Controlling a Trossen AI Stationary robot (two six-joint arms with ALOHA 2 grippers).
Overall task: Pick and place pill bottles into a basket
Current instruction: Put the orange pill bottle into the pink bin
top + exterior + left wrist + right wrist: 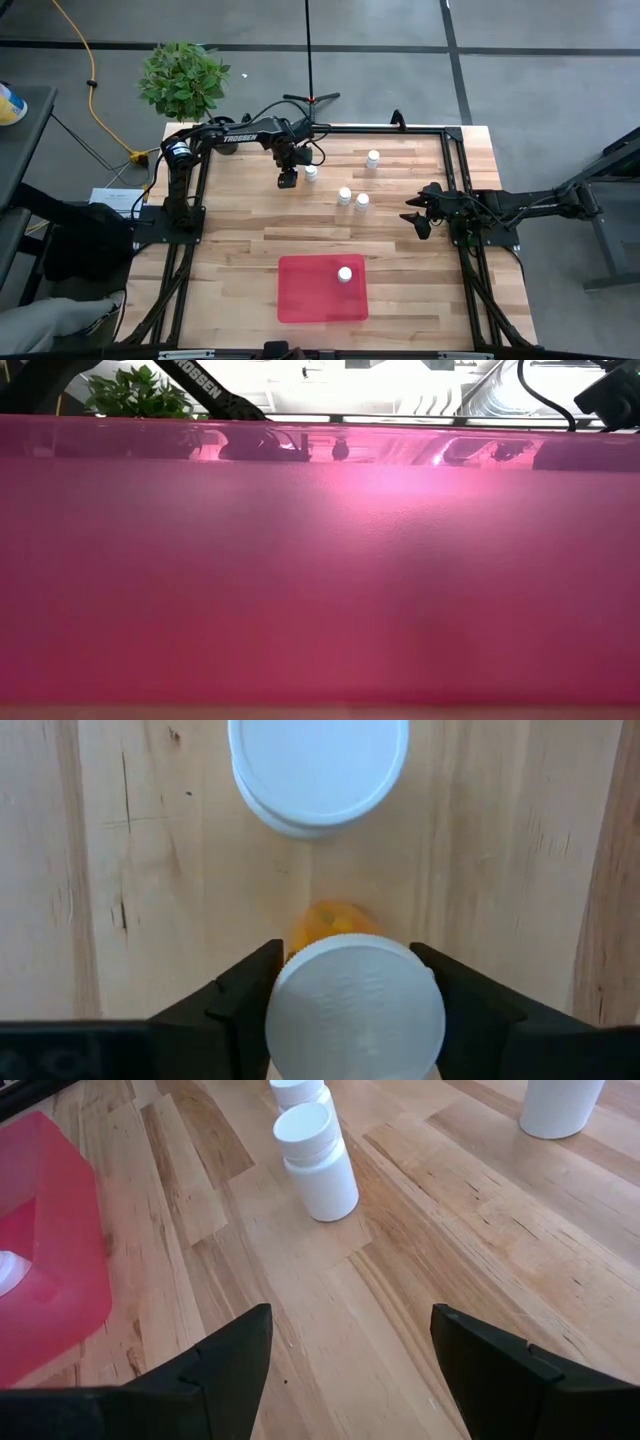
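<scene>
My left gripper (pixel 287 181) points down at the table's far side, shut on an orange-bodied pill bottle (pixel 330 925) with a white cap. A white pill bottle (pixel 318 765) stands just beside it. Three more white bottles (pixel 373 158) (pixel 344 196) (pixel 362 202) stand upright on the wood further right. The red basket (pixel 300 300) lies near the front edge with one white bottle (pixel 345 274) standing in it. My right gripper (pixel 350 1340) waits open at the table's right side (pixel 418 218), touching nothing. My left gripper pinches the orange bottle's white cap (pixel 355 1010) between its two fingers, one on each side of the cap's rim. The fingers come from above, pointing down. The bottle stands upright, its orange body showing below the cap against the wood.
A potted plant (pixel 183 78) stands beyond the far left corner. Black frame rails (pixel 455 180) border the table. The basket's red wall (pixel 320 580) fills the low view. Bare wood lies between the bottles and the basket.
</scene>
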